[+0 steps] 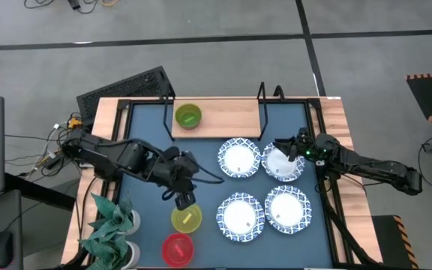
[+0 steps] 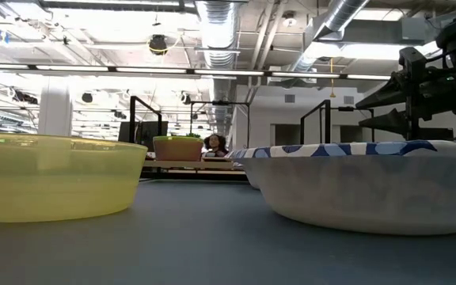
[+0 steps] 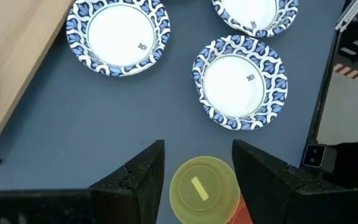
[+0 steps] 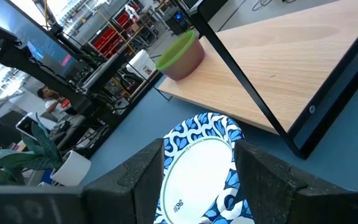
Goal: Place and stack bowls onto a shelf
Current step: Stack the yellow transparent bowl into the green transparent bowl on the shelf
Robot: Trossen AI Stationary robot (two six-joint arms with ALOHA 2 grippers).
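Note:
The wooden shelf (image 1: 223, 116) lies along the far side, and a green bowl (image 1: 188, 116) sits on its left part. No separate purple bowl shows. My left gripper (image 1: 184, 199) is open and hovers over the yellow bowl (image 3: 202, 190), one finger on each side, above it. The red bowl (image 1: 176, 249) rests just nearer. Several white bowls with blue rims (image 1: 239, 159) stand in a square at centre right. My right gripper (image 1: 283, 146) is open above the far-right white bowl (image 1: 285, 165), pointing toward the shelf (image 4: 278, 68).
Black frame ends (image 1: 262, 105) rise from the shelf on both sides. A potted plant (image 1: 111, 225) stands at the near left corner beside the red bowl. Wooden strips (image 1: 107, 120) border the blue tabletop. Bare blue surface lies left of the white bowls.

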